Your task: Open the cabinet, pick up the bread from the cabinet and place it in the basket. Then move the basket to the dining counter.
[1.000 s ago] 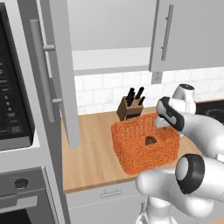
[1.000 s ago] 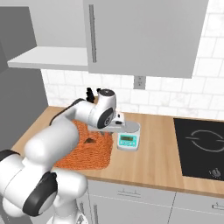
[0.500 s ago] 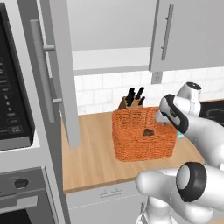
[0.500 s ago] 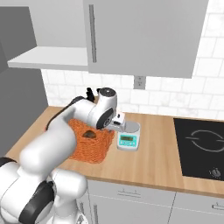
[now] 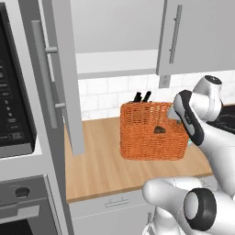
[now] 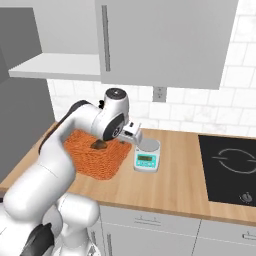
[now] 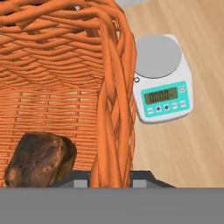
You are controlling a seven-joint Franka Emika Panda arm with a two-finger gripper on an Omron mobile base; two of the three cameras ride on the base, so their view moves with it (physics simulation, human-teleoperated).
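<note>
The orange woven basket (image 5: 149, 133) (image 6: 97, 157) hangs tilted a little above the wooden worktop. My gripper (image 7: 111, 181) (image 5: 178, 114) (image 6: 125, 137) is shut on the basket's right wall (image 7: 111, 100), which runs up between the fingertips (image 7: 83, 180). The bread (image 7: 41, 158) (image 5: 159, 130) (image 6: 98, 144), a dark brown lump, lies on the basket's floor. Up left, the cabinet (image 5: 117, 62) (image 6: 50, 65) stands open with its white shelf bare and its door (image 5: 64, 69) swung out. The dining counter is out of view.
A teal-and-white kitchen scale (image 7: 162, 83) (image 6: 146, 155) sits on the worktop just right of the basket. Black knife handles (image 5: 141, 96) poke up behind the basket. A dark cooktop (image 6: 230, 167) lies at the right. An oven stack (image 5: 16, 114) stands at the left.
The basket has risen off the worktop with my gripper on its wall, the bread riding inside. The hand has moved up and slightly right.
</note>
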